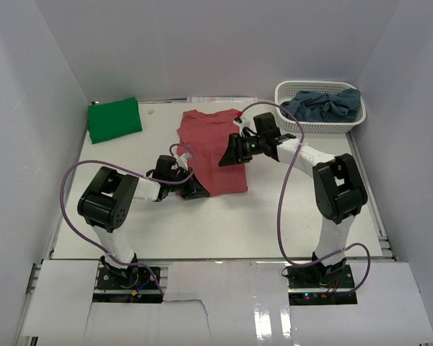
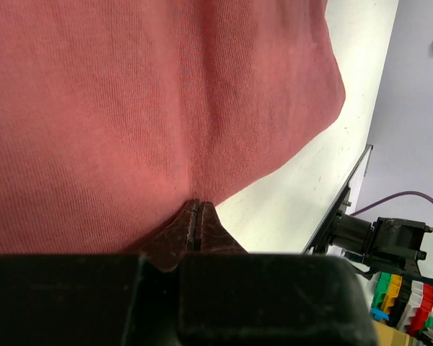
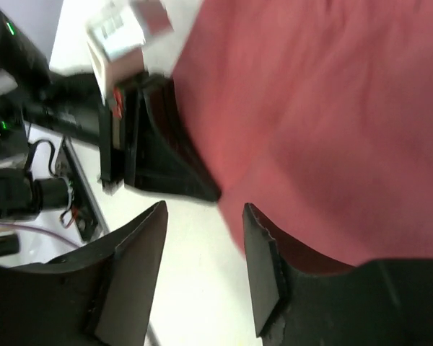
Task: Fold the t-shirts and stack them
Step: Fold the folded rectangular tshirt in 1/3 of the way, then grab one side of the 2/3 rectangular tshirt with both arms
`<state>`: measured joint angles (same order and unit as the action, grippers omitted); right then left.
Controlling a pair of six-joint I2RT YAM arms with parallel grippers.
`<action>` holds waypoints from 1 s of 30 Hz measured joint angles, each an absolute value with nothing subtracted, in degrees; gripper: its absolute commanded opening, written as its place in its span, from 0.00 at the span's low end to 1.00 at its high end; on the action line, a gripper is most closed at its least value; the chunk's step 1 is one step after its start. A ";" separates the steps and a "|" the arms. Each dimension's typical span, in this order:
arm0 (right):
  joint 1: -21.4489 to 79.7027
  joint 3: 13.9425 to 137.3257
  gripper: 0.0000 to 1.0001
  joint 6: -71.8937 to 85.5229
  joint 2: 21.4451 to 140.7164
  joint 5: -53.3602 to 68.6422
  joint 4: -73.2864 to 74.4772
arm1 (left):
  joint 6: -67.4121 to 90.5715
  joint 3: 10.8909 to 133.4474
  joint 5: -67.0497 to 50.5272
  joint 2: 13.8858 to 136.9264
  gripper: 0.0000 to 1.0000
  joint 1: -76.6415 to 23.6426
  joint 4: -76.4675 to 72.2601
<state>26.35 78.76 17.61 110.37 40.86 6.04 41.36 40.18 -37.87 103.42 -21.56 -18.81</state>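
My left tool [image 2: 196, 216] is clamped on the edge of the salmon-red t-shirt [image 2: 130, 108], and my right tool [image 3: 203, 209] stands apart. Only the overhead view shows the green t-shirt [image 1: 114, 120].

Left arm low across counter, claw [image 1: 197, 190] clamped shut on salmon-red t-shirt [image 1: 211, 133] edge; right arm bent inward, claw [image 1: 225, 157] jaws parted.

The left arm [image 1: 115, 205] and right arm [image 1: 338, 189] share one build: white links and bulky black joint housings. A purple cable [image 1: 64, 205] loops beside the left arm, and another [image 1: 280, 216] beside the right. The right gripper [image 3: 206, 209] has black wedge-shaped fingers [image 3: 126, 274]. Upper left in the right wrist view, the black left gripper [image 2: 196, 213] carries a blurred white block [image 3: 126, 32].
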 measured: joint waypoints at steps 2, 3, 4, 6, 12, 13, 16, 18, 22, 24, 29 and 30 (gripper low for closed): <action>25.93 72.64 0.54 17.67 106.76 40.93 6.81 | 41.36 40.18 -37.85 103.33 0.00 -21.56 -18.44; 25.61 69.71 0.54 17.72 105.30 40.91 7.14 | 41.34 40.18 -37.85 103.28 0.00 -21.56 -18.33; 25.28 67.20 0.54 17.74 104.20 40.86 7.46 | 41.32 40.18 -37.85 103.28 0.00 -21.56 -18.26; 24.03 61.87 0.55 17.93 101.84 40.88 8.05 | 41.30 40.18 -37.87 103.26 0.00 -21.56 -18.15; 19.44 53.63 0.60 17.91 96.36 40.88 10.02 | 41.12 40.21 -37.87 103.26 0.00 -21.56 -18.02; 18.83 53.43 0.60 17.91 95.70 40.91 10.09 | 41.12 40.21 -37.87 103.26 0.00 -21.56 -18.02; 17.82 53.43 0.60 17.85 94.45 41.12 9.74 | 41.10 40.21 -37.87 103.22 0.00 -21.56 -18.00; 17.63 53.43 0.60 17.78 94.41 41.17 9.37 | 41.08 40.21 -37.87 103.22 0.00 -21.56 -17.98; 17.61 53.41 0.60 17.78 95.20 41.69 8.56 | 40.93 40.21 -37.87 103.18 0.00 -21.56 -17.96; 17.58 53.41 0.60 17.80 96.66 42.11 7.97 | 40.91 40.21 -37.87 103.18 0.00 -21.56 -17.91; 17.56 53.43 0.60 17.87 100.64 42.17 6.85 | 40.86 40.21 -37.85 103.04 0.00 -21.56 -17.61; 17.56 53.45 0.60 17.91 101.27 42.15 6.63 | 40.86 40.21 -37.85 102.98 0.00 -21.56 -17.50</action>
<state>17.56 53.45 17.91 101.27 42.15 6.63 40.86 40.21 -37.85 102.98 -21.56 -17.50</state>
